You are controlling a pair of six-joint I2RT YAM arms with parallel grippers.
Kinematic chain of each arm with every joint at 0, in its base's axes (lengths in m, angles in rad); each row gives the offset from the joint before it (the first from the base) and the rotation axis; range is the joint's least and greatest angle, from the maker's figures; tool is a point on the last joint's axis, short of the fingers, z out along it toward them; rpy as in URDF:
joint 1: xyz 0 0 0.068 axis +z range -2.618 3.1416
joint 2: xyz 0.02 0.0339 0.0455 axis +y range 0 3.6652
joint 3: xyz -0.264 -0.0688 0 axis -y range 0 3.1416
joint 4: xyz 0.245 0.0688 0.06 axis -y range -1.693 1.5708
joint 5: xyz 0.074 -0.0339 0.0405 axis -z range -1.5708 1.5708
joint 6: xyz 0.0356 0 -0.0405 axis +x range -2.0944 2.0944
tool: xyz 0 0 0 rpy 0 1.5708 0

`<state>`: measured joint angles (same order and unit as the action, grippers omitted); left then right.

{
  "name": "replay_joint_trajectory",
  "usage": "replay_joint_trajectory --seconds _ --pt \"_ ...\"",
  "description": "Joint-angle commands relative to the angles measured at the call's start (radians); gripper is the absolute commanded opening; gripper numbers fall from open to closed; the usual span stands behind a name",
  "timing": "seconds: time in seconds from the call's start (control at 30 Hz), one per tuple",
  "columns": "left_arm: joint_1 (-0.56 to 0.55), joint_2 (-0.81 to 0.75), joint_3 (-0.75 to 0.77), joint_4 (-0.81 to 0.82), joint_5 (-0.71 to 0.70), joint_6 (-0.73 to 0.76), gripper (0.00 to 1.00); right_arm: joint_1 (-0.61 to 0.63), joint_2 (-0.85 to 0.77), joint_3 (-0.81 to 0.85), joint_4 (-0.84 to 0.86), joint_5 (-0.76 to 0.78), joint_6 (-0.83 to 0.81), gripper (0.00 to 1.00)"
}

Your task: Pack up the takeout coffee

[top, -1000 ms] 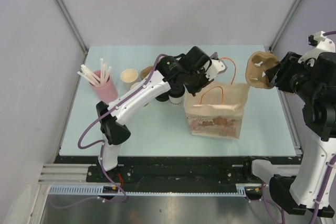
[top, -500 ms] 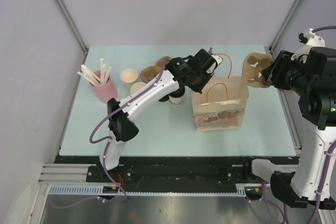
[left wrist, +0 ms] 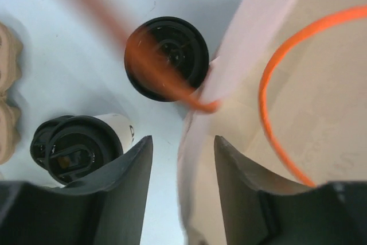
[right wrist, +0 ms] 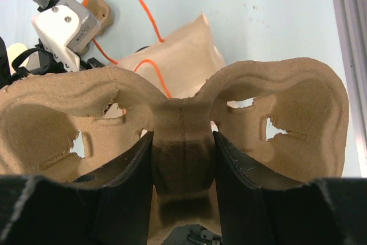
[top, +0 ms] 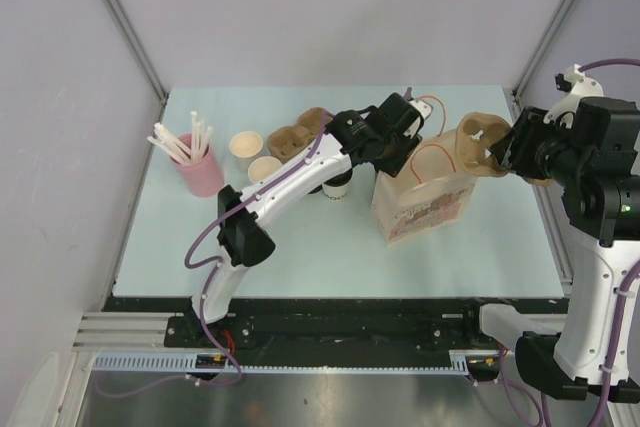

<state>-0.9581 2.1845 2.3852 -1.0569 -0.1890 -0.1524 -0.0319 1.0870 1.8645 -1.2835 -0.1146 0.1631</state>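
Your top camera sits high behind the arm bases and looks down on the whole table (top: pixel 300 247). Your left wrist camera faces down at a slant, close over the bag (left wrist: pixel 321 84) edge and two lidded cups (left wrist: pixel 166 58). Your right wrist camera looks forward and down, the carrier (right wrist: pixel 183 124) filling it, the bag behind. All three views share the bag.

Black-lidded cups (left wrist: pixel 166 58) beside paper bag (left wrist: pixel 321 55)
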Motion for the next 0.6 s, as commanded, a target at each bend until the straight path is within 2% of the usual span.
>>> replay_joint_trajectory --seconds 0.0,0.17,0.3,0.47,0.57 --pt "-0.004 -0.055 0.052 0.023 0.074 0.011 0.58 0.007 -0.004 0.007 0.032 -0.04 -0.011 0.32" --pt "0.002 -0.115 0.052 0.038 0.111 0.088 0.7 0.015 0.042 0.024 0.061 -0.121 -0.017 0.3" --pt "0.018 -0.141 0.04 0.041 0.215 0.143 0.78 0.059 0.096 0.056 0.098 -0.139 -0.031 0.27" --pt "0.024 -0.161 -0.014 0.044 0.263 0.218 0.78 0.099 0.143 0.114 0.087 -0.106 -0.053 0.28" --pt "0.035 -0.143 -0.02 0.048 0.24 0.238 0.74 0.099 0.148 0.111 0.082 -0.114 -0.059 0.28"
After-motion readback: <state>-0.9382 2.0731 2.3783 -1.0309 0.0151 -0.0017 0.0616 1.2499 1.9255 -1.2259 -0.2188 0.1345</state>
